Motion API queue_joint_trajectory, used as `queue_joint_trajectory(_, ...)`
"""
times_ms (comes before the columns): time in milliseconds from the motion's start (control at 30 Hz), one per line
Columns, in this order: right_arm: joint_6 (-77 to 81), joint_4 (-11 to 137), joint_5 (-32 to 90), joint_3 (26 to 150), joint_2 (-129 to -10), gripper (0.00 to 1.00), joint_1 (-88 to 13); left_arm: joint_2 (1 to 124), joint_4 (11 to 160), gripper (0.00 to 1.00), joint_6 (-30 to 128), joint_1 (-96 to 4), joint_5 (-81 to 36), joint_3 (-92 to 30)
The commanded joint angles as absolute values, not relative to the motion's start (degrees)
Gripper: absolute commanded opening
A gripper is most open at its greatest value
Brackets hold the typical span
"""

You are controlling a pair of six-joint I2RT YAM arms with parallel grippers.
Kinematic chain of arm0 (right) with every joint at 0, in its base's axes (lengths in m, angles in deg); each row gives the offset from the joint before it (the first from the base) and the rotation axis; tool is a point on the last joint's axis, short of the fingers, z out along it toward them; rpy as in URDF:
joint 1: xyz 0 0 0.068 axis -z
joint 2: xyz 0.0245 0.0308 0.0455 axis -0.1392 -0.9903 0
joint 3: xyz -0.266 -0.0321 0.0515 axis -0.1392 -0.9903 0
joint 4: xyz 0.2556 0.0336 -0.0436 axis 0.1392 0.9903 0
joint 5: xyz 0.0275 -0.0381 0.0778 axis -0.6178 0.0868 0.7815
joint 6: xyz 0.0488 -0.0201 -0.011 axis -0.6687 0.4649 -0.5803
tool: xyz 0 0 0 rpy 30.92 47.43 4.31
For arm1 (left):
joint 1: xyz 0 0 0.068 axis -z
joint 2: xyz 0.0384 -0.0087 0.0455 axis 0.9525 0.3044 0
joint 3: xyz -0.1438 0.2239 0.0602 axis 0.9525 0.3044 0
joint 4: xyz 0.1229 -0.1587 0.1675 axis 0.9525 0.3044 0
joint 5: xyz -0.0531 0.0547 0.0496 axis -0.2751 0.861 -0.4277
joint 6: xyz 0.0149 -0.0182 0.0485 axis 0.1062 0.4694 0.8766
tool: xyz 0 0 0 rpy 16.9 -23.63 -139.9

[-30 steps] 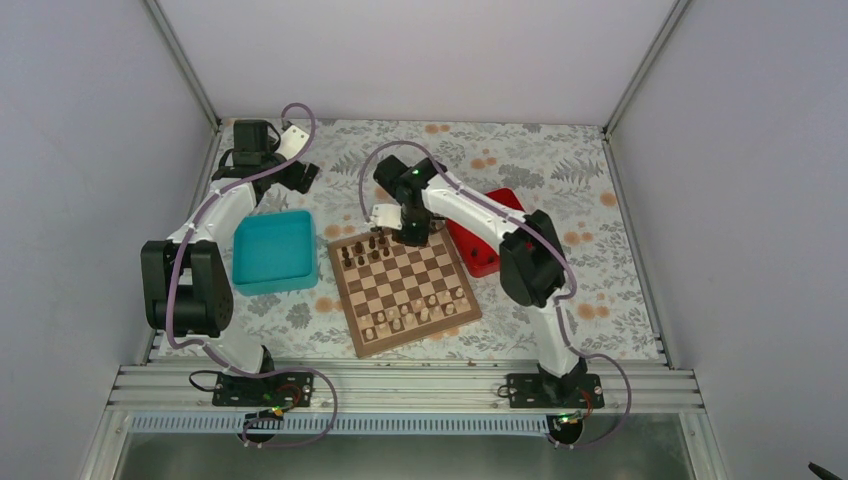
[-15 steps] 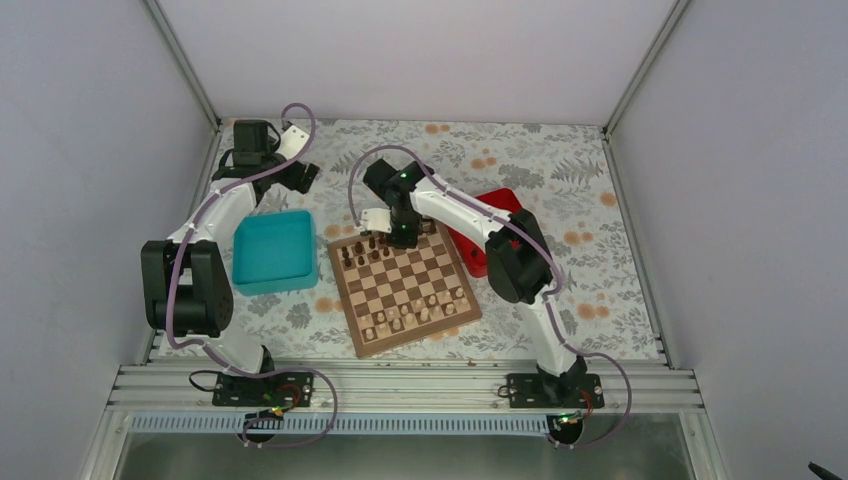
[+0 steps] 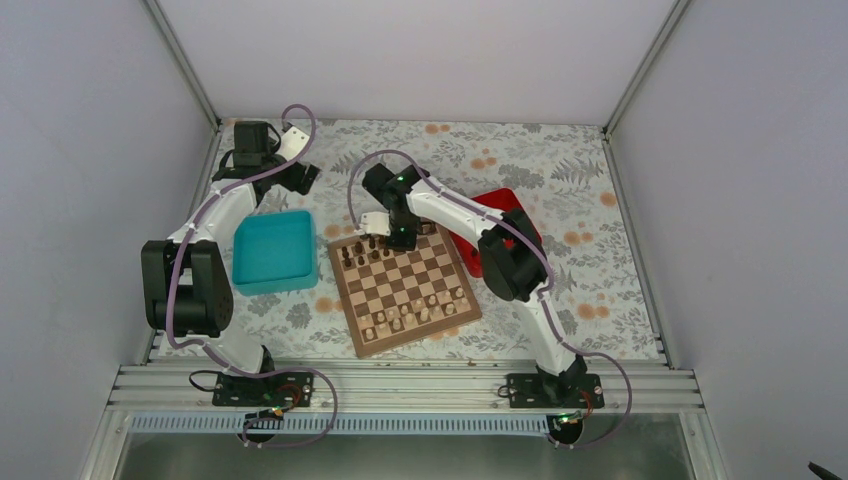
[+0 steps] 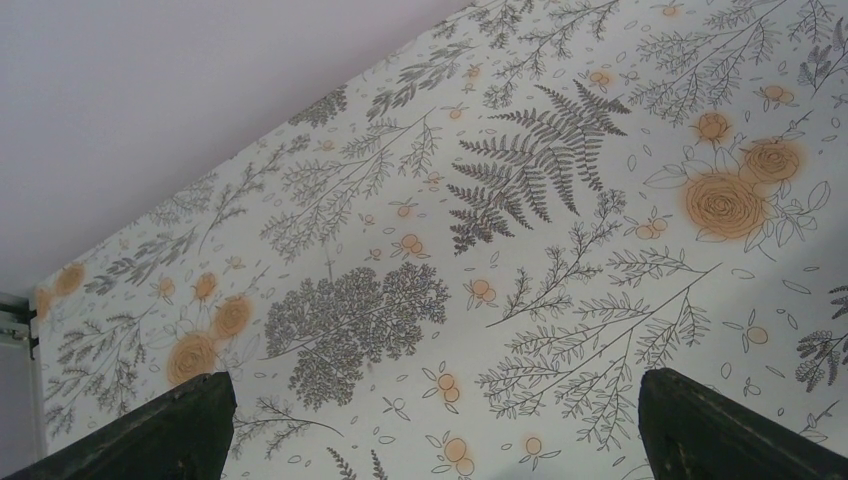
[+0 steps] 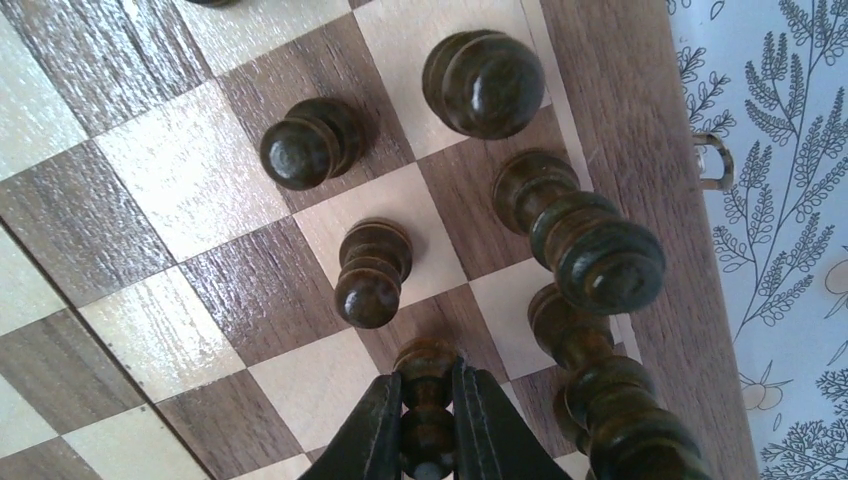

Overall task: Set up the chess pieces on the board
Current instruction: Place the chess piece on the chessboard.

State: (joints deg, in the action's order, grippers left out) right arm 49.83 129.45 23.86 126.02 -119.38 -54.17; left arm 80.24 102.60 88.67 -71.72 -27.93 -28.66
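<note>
right pincer (image 5: 428, 425) clamped on a dark pawn (image 5: 426, 375), low over the far rows of the board (image 3: 347, 298). whether the pawn's base touches its square cannot be told. other dark pieces (image 5: 372, 272) stand just beside it, two tall ones (image 5: 590, 245) close on the border side. pale pieces (image 3: 420, 312) line the near rows. left pincer (image 4: 435, 430) gapes wide, gripping nothing, over the floral surface (image 4: 560, 250), well apart from the board. step in hand, as judged: seating one pawn in the dark pawn row. the next move calls for a straight descent onto the square, then a narrow release and a vertical lift, lest the fingers topple the neighbours.
</note>
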Motion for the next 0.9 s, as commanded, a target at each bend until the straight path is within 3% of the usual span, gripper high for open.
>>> queue_joint_trajectory(0, 50.88, 128.85, 23.59, 127.41, -121.63, 0.11, -54.6, 78.59, 101.58, 1.0, 88.2, -71.49, -29.12, -27.95)
queue_joint_trajectory(433, 50.3, 129.0, 22.57, 127.28, -121.0, 0.21, -54.17, 78.58, 101.48, 1.0, 88.27, -71.44, -29.25, -27.73)
queue_joint_trajectory(633, 49.61, 130.22, 22.61, 127.17, -116.32, 0.31, -54.12, 78.62, 101.68, 1.0, 88.28, -71.44, -29.31, -27.85)
queue_joint_trajectory(867, 48.17, 133.86, 21.29, 126.46, -107.7, 0.33, -52.51, 78.32, 101.92, 1.0, 88.29, -71.44, -28.81, -27.96)
